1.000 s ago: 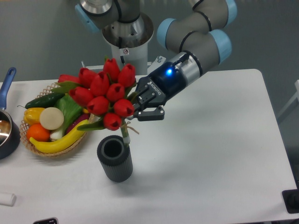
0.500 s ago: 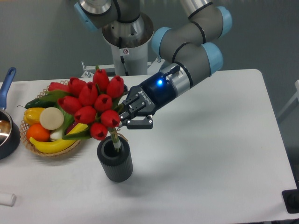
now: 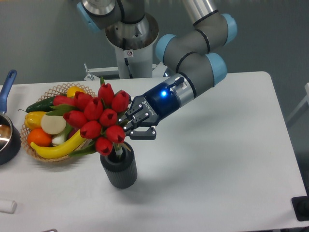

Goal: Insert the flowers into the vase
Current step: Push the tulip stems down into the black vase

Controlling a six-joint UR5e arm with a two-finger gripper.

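Observation:
The flowers [image 3: 96, 116], a bunch of red tulip buds with green leaves, tilt to the left above the vase [image 3: 119, 170]. Their pale stem ends dip into the round mouth of this short, dark grey, ribbed cylinder. My gripper [image 3: 133, 126] is shut on the stems just right of the buds, close above the vase's right rim. The arm reaches in from the upper right, a blue light glowing on its wrist. The buds hide the stems near the fingers.
A woven basket [image 3: 35, 148] of fruit and vegetables sits left of the vase, with a banana [image 3: 60, 147] nearest the bunch. A dark pot with a blue handle [image 3: 7, 133] stands at the far left edge. The robot base [image 3: 129, 46] rises behind.
The gripper has carried the flowers down and to the left. The stem ends, which hung above the vase's right rim a second ago, now sit inside its mouth.

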